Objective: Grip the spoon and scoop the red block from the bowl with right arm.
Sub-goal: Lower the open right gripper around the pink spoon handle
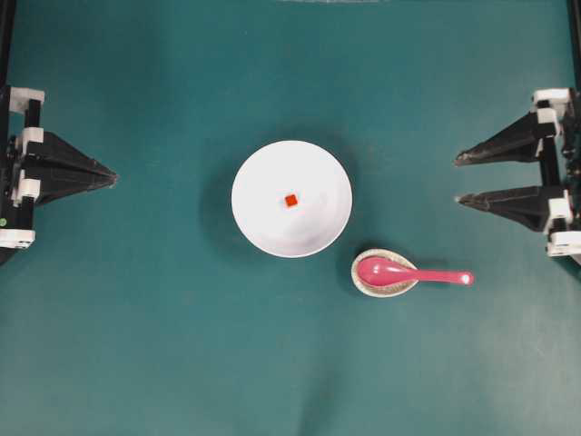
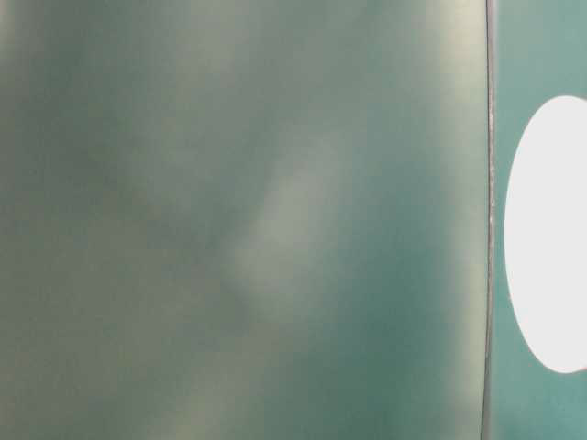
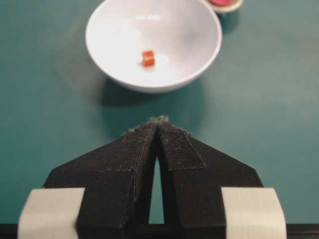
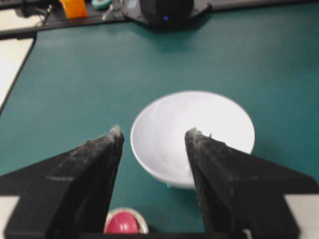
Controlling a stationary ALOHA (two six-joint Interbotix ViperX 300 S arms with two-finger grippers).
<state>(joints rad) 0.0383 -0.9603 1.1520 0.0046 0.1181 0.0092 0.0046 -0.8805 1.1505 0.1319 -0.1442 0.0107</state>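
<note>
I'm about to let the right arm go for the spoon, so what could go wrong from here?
1. The spoon rests with its scoop in a small speckled dish; gripping the thin handle could tip or drag the dish.
2. The dish sits close to the bowl, so a wide-open right hand might knock the bowl.
3. The red block is far smaller than the scoop and may slide up the bowl wall instead of loading.

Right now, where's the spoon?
Overhead view: the spoon lies right of centre, its scoop resting in the small speckled dish just below-right of the white bowl, handle pointing toward the right gripper, which is apart from it.
</note>
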